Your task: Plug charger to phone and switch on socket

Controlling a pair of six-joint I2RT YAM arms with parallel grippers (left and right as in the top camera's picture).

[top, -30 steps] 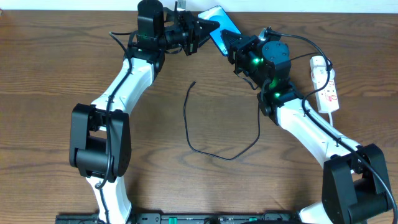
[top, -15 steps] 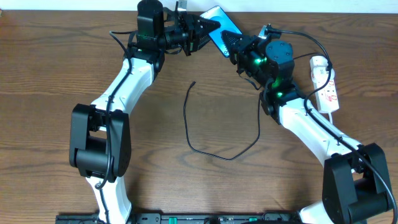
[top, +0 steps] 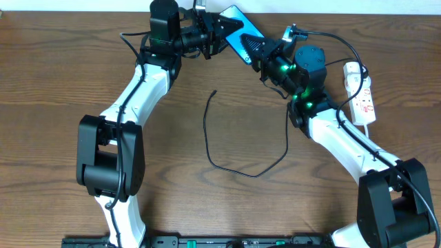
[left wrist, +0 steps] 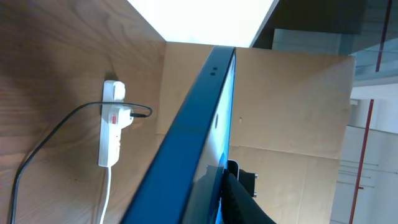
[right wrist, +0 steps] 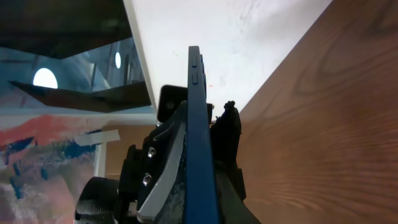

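Overhead, we are seeing the phone [top: 238, 18] at the table's far edge, between both arms (it is showing edge-on in both wrist views). The left gripper [top: 233, 27] is opening to let go of it on one side and the right gripper [top: 251, 47] is clamping it from the other. The charger [top: 204, 127] is lying loose on the wooden table [top: 69, 83], well apart from the phone. The socket [top: 363, 100] is lying beside the right arm.

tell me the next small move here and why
Probably open the left tool and back off, leaving the phone with the right tool. Only the right tool grips it on edge now, while the charger lies loose on the table, tip unplugged, so one arm seems needed free to fetch it.
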